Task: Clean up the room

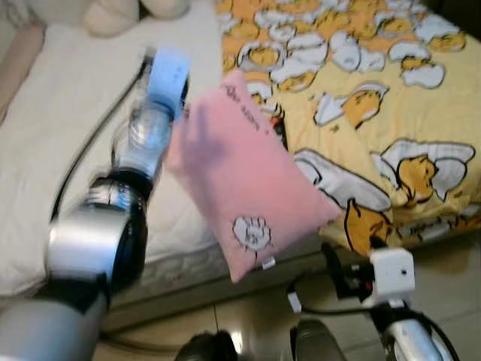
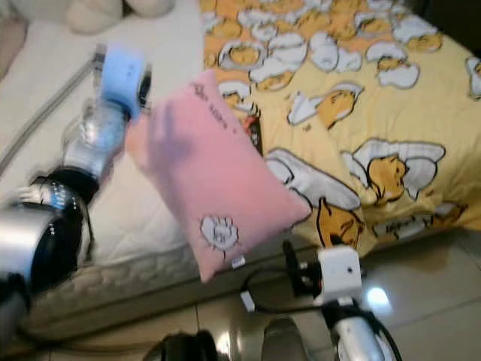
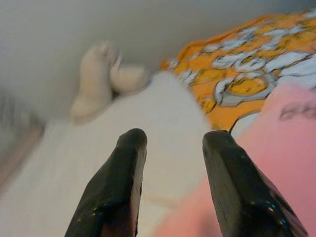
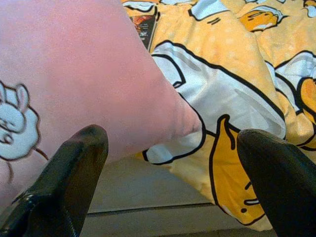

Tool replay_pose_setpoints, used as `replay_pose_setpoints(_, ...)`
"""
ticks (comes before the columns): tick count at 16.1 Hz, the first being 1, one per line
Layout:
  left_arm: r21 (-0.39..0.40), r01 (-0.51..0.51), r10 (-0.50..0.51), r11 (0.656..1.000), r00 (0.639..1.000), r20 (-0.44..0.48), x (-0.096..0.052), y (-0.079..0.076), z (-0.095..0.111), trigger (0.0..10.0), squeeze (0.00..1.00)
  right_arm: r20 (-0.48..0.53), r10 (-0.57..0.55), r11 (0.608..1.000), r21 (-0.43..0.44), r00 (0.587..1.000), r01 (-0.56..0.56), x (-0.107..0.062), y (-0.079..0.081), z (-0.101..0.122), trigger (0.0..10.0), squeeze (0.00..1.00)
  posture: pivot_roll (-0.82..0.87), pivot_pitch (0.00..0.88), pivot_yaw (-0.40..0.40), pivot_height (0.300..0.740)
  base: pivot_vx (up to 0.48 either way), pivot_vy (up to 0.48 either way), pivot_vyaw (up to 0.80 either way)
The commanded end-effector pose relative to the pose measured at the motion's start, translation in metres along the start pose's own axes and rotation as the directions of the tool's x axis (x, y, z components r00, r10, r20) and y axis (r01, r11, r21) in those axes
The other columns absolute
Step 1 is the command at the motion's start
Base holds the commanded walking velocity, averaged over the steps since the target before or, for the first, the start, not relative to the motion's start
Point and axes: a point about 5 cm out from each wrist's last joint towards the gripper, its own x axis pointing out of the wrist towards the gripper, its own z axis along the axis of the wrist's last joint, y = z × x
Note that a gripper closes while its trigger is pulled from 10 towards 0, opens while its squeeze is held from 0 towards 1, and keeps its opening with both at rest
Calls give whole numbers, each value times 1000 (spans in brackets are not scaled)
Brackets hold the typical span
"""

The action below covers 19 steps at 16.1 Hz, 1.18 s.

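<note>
A pink pillow (image 1: 240, 173) with a small white rabbit print lies tilted across the bed's near edge, its lower corner past the mattress side. My left arm reaches over the white sheet (image 1: 68, 135), its wrist (image 1: 167, 75) against the pillow's upper left corner. My left gripper (image 3: 173, 138) is open, with the sheet showing between the fingers and the pillow's pink cloth (image 3: 276, 163) beside one finger. My right gripper (image 4: 170, 133) is wide open low in front of the bed, just under the pillow's right corner and holding nothing.
A yellow cartoon-print duvet (image 1: 376, 98) covers the bed's right half. A small dark flat item (image 1: 279, 131) lies on it by the pillow. A cream plush toy (image 1: 113, 15) sits at the bed's far end. Shiny tiled floor (image 1: 451, 286) runs along the bed.
</note>
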Motion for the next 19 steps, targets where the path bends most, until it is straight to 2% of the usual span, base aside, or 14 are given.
replay_pose_setpoints(1,-80,-69,74,994,995,61,-1,11,6,10000,0,-22,0,1000,22,1000,0,0,0,-6,10000,0,-306,126,127,727,0,0,0)
replay_pose_setpoints(2,-233,-176,174,956,984,-32,-25,15,-33,10000,0,-20,27,999,27,999,-26,4,3,-8,10000,0,-265,114,119,727,0,0,0)
replay_pose_setpoints(3,-310,-249,233,918,968,-89,-63,14,-56,10000,0,-4,52,998,24,999,-52,11,6,-5,10000,0,-235,106,112,727,0,0,0)
replay_pose_setpoints(4,-291,-272,268,917,962,-54,-82,16,-52,10000,0,14,56,998,15,998,-56,14,6,-2,10000,0,-220,100,108,727,0,0,0)
replay_pose_setpoints(5,-207,-259,287,943,950,118,-106,21,-18,10000,0,59,48,999,-5,997,-48,24,0,7,10000,0,-164,85,90,727,0,0,0)
replay_pose_setpoints(6,-164,-227,257,960,948,188,-108,19,-4,10000,0,85,28,999,-39,996,-25,27,-4,13,10000,0,-154,80,86,727,0,0,0)
replay_pose_setpoints(7,-125,-185,212,975,943,258,-111,16,8,10000,180,132,-5,995,-99,991,18,34,-8,24,10000,0,-131,62,82,727,0,0,0)
replay_pose_setpoints(8,-122,-76,99,990,976,195,-122,-4,-13,10000,1000,177,-32,992,-118,984,54,43,-12,38,10000,0,-129,51,79,727,0,0,0)
replay_pose_setpoints(9,-149,-12,5,989,999,-49,-154,-29,-57,10000,1000,241,-30,998,-52,970,43,53,-14,55,10000,1000,-128,35,73,727,0,0,0)
replay_pose_setpoints(10,-202,-61,20,978,979,-203,-169,-34,-75,10000,1000,240,-40,999,-6,970,43,60,-18,55,10000,1000,-123,17,64,727,0,0,0)
replay_pose_setpoints(14,-194,-127,76,973,965,-252,-164,-30,-87,10000,1000,197,-19,1000,-10,980,21,69,-18,45,10000,1000,-126,0,64,727,0,0,0)
replay_pose_setpoints(17,-185,-245,165,952,917,-362,-188,-16,-109,10000,1000,147,13,1000,21,989,-16,58,-12,27,10000,1000,-136,5,60,727,0,0,0)
replay_pose_setpoints(18,-177,-219,146,960,924,-353,-191,-16,-109,10000,1000,128,18,1000,17,992,-21,51,-11,20,10000,1000,-142,9,66,727,0,-461,0)
replay_pose_setpoints(19,-203,-196,120,959,934,-337,-183,-18,-105,10000,1000,123,39,999,-13,992,-38,51,-8,17,10000,1000,-143,7,69,727,0,-439,0)
